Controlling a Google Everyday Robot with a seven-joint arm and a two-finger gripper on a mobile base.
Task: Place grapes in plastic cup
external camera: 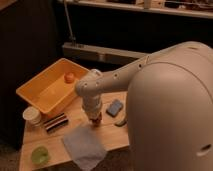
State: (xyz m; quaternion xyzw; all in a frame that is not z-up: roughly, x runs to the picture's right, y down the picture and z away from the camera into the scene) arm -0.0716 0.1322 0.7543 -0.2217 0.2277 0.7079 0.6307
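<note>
Camera view: your gripper (pixel 94 119) is raised above the counter (pixel 112 139) at the cloth's (pixel 85 146) far edge. A dark red lump there looks like the grapes (pixel 96 123). I cannot tell whether the gripper has closed on them. The cup (pixel 40 155) sits left of the cloth. Confirm a firm hold, lift straight up, cross over the cloth, and release low over the cup's middle.

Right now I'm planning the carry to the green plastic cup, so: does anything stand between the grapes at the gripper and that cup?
Only the grey cloth, lying flat on the table, its left corner on the line from the gripper and grapes to the plastic cup. Nothing upright stands there.
</note>
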